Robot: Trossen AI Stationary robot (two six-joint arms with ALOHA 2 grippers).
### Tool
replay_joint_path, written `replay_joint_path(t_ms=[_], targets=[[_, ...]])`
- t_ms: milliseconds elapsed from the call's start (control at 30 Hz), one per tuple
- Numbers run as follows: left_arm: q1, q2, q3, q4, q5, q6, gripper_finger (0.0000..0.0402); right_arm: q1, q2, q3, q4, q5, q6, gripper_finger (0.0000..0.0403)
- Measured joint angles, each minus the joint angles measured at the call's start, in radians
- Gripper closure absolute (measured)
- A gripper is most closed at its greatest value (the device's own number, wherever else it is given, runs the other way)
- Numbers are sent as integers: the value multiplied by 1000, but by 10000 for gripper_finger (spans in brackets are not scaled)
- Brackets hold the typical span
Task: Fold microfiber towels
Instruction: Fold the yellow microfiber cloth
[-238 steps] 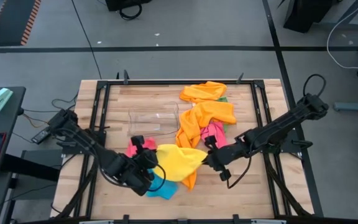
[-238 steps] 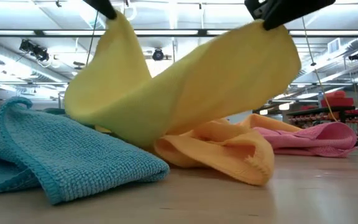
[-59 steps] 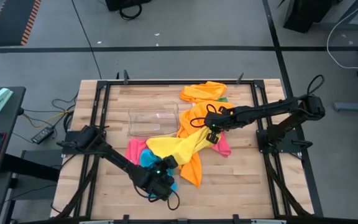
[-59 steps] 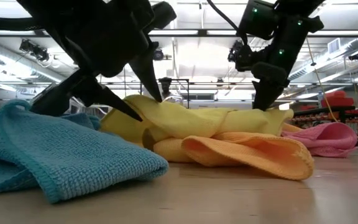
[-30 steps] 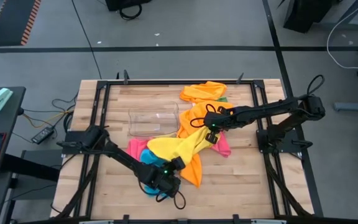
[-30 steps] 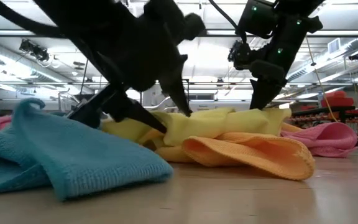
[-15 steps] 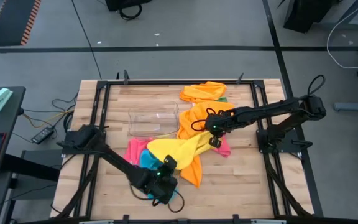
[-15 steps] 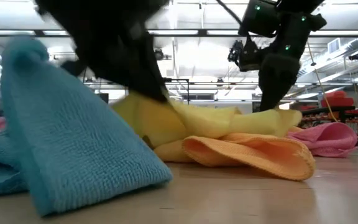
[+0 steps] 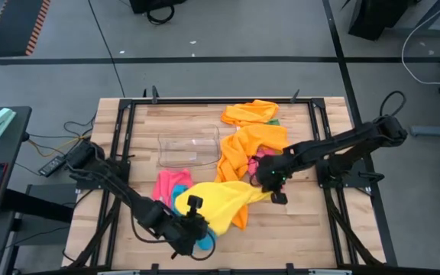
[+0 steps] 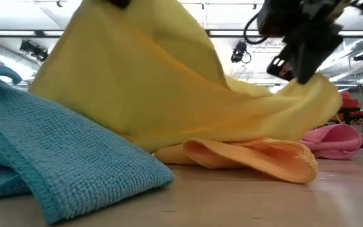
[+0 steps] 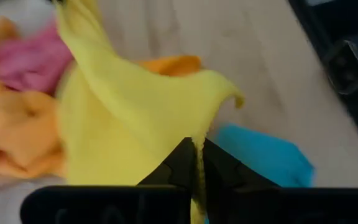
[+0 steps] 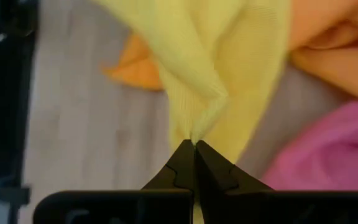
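My left gripper (image 9: 195,205) pinched one edge of the yellow towel (image 9: 221,200) near the table's front edge, its two fingers pressed together on the cloth, as the left wrist view (image 11: 194,163) showed. My right gripper (image 9: 273,188), to the right of it and farther back, was clamped just as tightly on the opposite end of the same towel (image 12: 194,146). Between my two claws the yellow cloth hung lifted off the wooden table (image 9: 304,229), draping in a broad sheet across the low view (image 10: 169,88).

Beneath its left end lay a blue towel (image 9: 203,243), rumpled in the low view's foreground (image 10: 55,157). A pink towel (image 9: 168,184) sat just behind the blue one, to the left of the yellow. An orange towel (image 9: 243,149) stretched from the table's middle forward under the yellow cloth, its folded edge resting on the wood (image 10: 257,157). A second pink towel (image 10: 333,140) lay on the right, behind my right claw. Another orange towel (image 9: 249,111) was bunched at the far edge, with a sliver of green towel (image 9: 274,121) touching its right side. The clear plastic bin (image 9: 188,147) stood left of the orange cloth.
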Motion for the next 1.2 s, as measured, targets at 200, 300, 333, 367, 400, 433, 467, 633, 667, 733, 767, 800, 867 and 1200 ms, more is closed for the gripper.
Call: replay_joint_path(t_ms=[200,300,333,367,400,433,467,633,667,733,767,800,867,1200], targets=[[-11,88,-2,-71,37,-51,392,113,47,-1,18,126,-3,393],[-11,144,-2,-68,66,-51,393,150,78,-1,32,166,9,393],[-11,161,-2,-73,87,-51,390,156,89,-1,42,180,12,393],[-11,174,-2,-79,108,-54,385,162,101,-1,49,192,12,393],[-11,186,-2,-103,125,-56,379,165,114,-1,58,203,13,393],[-11,195,-2,-134,139,-69,373,165,126,-1,70,214,13,393],[-11,200,-2,-159,144,-81,369,164,139,-1,79,222,13,393],[-18,181,-2,-313,146,-175,371,132,190,-1,155,230,3,393],[-21,172,-1,-337,146,-178,376,123,194,-2,176,230,-4,393],[-23,166,0,-364,146,-185,386,101,195,-2,199,230,-6,393],[-24,167,0,-371,146,-196,390,89,195,-2,205,230,1,393],[-24,169,0,-376,147,-207,392,77,195,-2,208,230,9,393],[-22,169,0,-352,146,-229,392,55,195,-2,206,229,23,393],[-35,168,53,-298,71,-197,285,34,195,-2,203,222,68,393]])
